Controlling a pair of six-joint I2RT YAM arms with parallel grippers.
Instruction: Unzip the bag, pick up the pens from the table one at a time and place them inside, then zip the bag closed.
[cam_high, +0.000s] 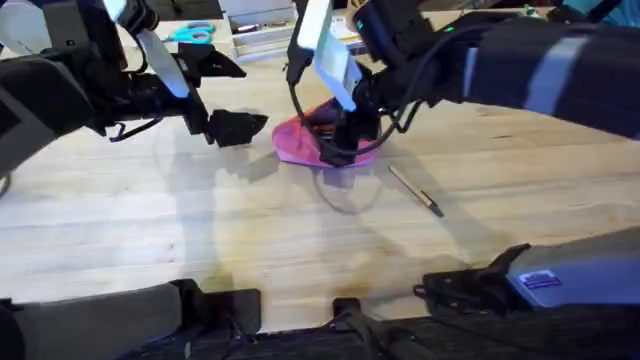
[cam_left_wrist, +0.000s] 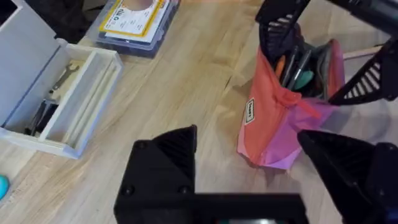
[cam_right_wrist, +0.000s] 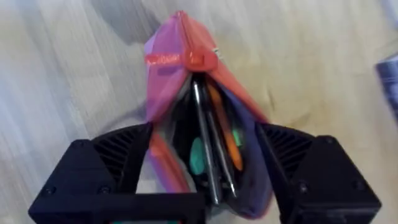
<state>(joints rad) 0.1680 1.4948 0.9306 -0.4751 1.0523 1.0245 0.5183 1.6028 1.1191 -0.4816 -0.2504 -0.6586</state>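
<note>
Bag (cam_high: 325, 140) mid-table (cam_high: 200, 250), unzipped, pens inside | right end effector (cam_right_wrist: 205, 180) jaws spread astride its mouth, gripping nothing | left end effector (cam_high: 236, 128) open, empty, beside | pen (cam_high: 415, 190) remains: withdraw straight up, then grasp mid-shaft.

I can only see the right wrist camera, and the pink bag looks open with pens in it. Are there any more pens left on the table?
Observer: Yes, one. In the overhead view a thin pen lies on the table, apart from the bag, on the right arm's side.
Operator: Where's the other arm's grabber?
Observer: The left gripper is beside the bag, on the side away from that pen. It's open and holding nothing.
Operator: Is anything else over there?
Observer: Blue-handled scissors lie at the far edge of the table, well behind the left gripper.
</note>
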